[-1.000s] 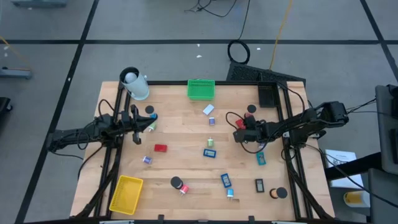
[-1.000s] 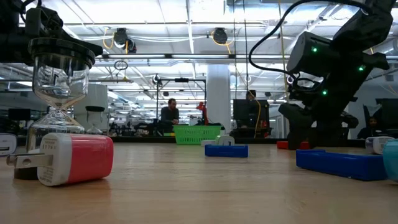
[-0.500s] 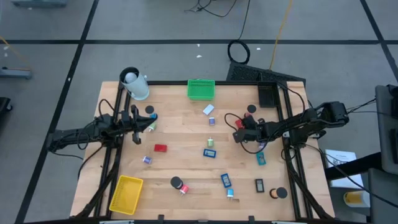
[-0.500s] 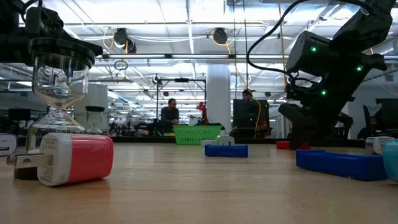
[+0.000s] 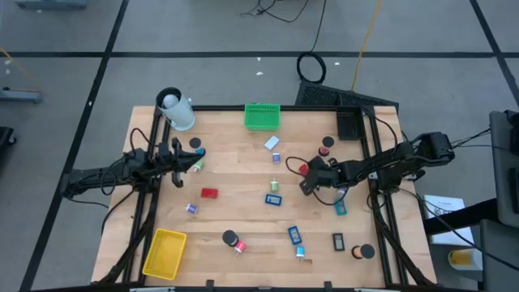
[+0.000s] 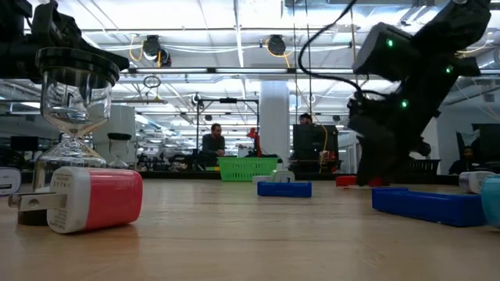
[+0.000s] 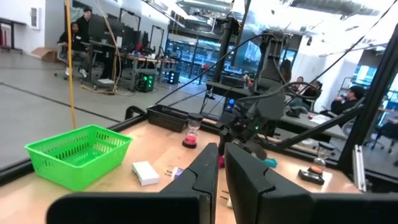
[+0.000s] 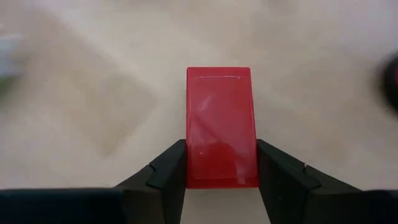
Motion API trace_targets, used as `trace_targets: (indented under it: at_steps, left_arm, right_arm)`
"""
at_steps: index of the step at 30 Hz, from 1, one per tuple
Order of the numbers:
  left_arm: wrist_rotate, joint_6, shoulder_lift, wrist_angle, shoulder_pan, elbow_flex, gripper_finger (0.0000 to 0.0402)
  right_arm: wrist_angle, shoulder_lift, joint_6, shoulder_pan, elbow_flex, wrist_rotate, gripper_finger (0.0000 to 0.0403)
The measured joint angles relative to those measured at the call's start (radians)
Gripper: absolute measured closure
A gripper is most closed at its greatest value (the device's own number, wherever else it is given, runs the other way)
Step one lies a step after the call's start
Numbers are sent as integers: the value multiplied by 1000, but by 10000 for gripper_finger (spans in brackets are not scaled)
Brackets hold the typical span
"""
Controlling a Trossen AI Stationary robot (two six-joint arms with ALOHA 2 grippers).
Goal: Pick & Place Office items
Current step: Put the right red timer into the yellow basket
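Wooden table [image 5: 235, 211], black-framed, on grey floor. High view: one green basket [image 5: 262, 116] at far edge, one yellow basket [image 5: 165, 252] at near-left corner, one white cylinder [image 5: 178, 112]; one red block [image 5: 209, 193] left of centre; small blue, teal and black pieces scattered. Left gripper [image 5: 188, 161] clenched, idle at left. Right gripper [image 5: 306, 176] right of centre.

Low view: open workshop hall, ceiling lights, one seated person.

Right wrist view: one red rectangular block [image 8: 221, 126] clamped between the fingers [image 8: 166, 169], long axis pointing forward from the jaws.
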Motion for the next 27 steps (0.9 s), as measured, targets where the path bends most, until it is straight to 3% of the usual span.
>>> trace_targets:
  at_steps: [11,27]
  left_arm:
    - [-1,-152,45,24,1,0,364]
    - [0,-330,400,345,15,8,363]
  right_arm:
    - [0,0,-202,64,161,26,247]
    - [83,172,-706,67,439,66,244]
